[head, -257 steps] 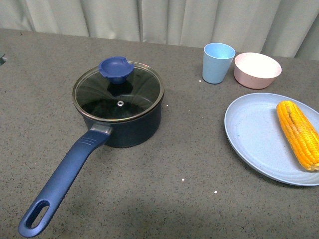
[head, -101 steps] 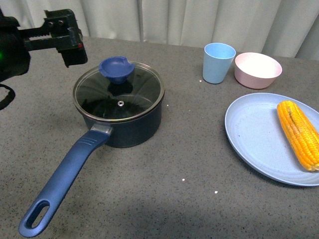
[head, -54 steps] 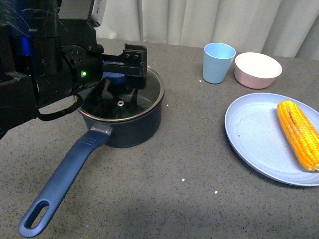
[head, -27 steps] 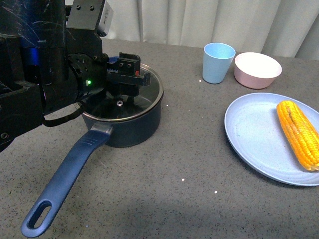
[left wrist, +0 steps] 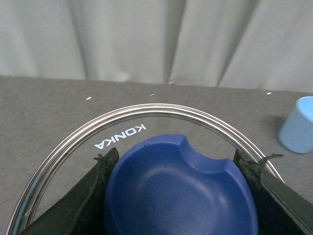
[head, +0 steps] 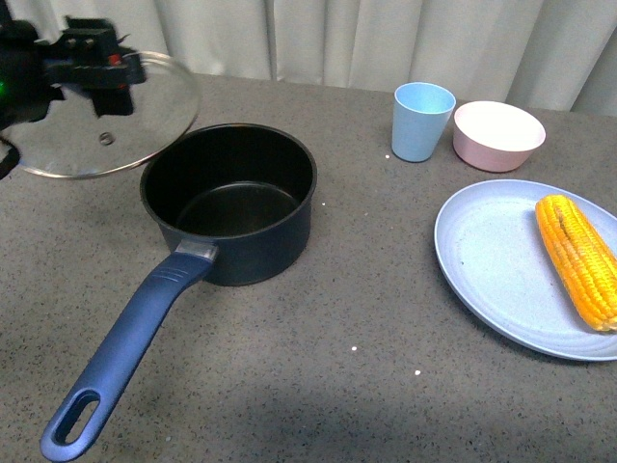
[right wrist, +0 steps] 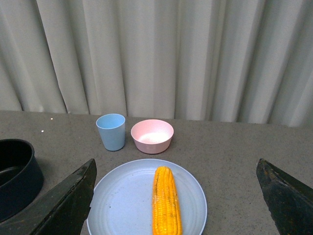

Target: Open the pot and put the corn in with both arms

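Glass lid point(head: 145, 111) hangs by its blue knob point(left wrist: 178, 200), pinched between the fingers of the left gripper point(head: 94, 77). Fingers of the right gripper point(right wrist: 176, 186) stand wide apart, the corn point(right wrist: 166, 203) lying beyond them.

Soft, even light, all 3 views bright. Faint dark patch on bench point(head: 386, 289) nr front edge. Lid point(left wrist: 146, 108) rim glints; jaws sharp in wrist views.

Navy pot point(head: 262, 243), yellow-orange corn point(head: 578, 260), pale blue plate point(head: 492, 265)
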Robot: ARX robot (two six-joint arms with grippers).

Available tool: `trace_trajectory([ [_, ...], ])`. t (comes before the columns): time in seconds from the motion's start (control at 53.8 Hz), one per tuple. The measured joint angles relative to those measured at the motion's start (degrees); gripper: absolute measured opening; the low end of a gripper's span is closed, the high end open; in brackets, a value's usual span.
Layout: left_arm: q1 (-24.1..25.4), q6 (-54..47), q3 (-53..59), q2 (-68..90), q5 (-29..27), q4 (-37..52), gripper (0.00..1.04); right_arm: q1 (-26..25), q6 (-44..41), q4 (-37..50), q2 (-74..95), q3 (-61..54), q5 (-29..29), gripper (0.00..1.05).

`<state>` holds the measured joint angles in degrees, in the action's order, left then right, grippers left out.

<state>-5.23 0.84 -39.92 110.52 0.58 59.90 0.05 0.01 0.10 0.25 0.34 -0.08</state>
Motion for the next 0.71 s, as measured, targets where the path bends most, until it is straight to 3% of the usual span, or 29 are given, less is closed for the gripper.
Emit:
trace_trajectory([
  [0.093,6.01,-0.39,1.36,2.62,1.14,3.52,0.62,0.0,0.0,0.0,0.0,0.0,-0.02,0.96],
  [0.205,9.22,-0.35,1.46,6.64,2.45,8.22,0.62,0.0,0.0,0.0,0.0,0.0,0.0,0.96],
  [0.372,10.43,-0.09,1.44,12.07,3.08,13.57,0.62,0.0,0.0,0.0,0.0,0.0,0.0,0.96],
  [0.707,10.95,0.76,-0.39,19.76,3.54,14.25,0.62,0.0,0.0,0.0,0.0,0.0,0.0,0.96],
])
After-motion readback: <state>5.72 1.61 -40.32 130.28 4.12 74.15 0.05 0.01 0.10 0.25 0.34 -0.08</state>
